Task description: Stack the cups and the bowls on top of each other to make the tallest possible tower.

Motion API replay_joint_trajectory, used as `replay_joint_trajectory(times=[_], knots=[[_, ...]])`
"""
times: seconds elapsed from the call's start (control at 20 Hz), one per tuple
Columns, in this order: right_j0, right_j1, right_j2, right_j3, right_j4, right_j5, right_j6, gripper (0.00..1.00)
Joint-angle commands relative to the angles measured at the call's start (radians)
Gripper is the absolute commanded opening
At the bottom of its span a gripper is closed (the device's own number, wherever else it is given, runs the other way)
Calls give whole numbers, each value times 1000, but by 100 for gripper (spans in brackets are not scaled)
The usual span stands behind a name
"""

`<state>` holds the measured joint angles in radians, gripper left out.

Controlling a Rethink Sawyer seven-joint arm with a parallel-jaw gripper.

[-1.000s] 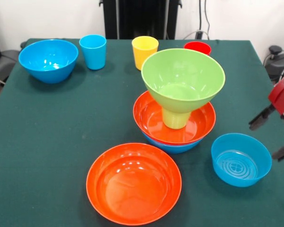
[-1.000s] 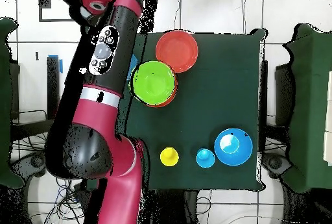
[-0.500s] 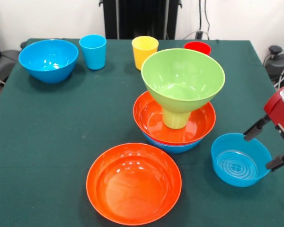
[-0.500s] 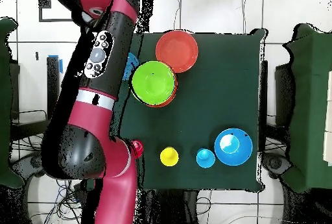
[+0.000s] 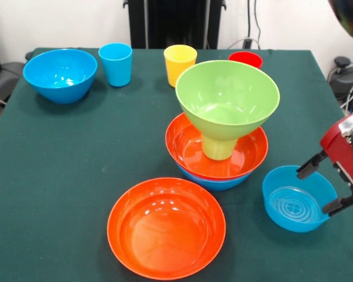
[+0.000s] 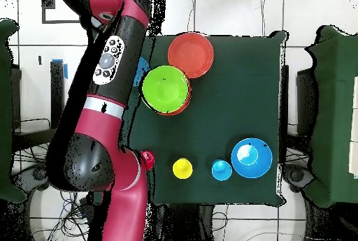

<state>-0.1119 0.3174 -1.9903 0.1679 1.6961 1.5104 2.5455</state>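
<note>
At the surface's right edge in the front view, I am hovering my pincer, released, over the rim of the small blue bowl. I am aiming 1 finger inside, 1 outside, at a slant, clear of the tower.

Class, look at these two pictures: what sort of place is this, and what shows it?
Probably a robotics lab or test room. A red robot arm reaches over a table covered in green cloth, plastic bowls and cups are laid out for stacking, and cables run along the wall.
</note>
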Motion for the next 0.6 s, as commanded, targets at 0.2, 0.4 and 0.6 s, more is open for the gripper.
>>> replay_joint_trajectory(times=[0.2, 0.4, 0.6], knots=[[57, 55, 68, 48, -46, 42, 289, 100], [84, 79, 115, 77, -54, 48, 304, 100], [104, 95, 145, 89, -49, 77, 353, 100]])
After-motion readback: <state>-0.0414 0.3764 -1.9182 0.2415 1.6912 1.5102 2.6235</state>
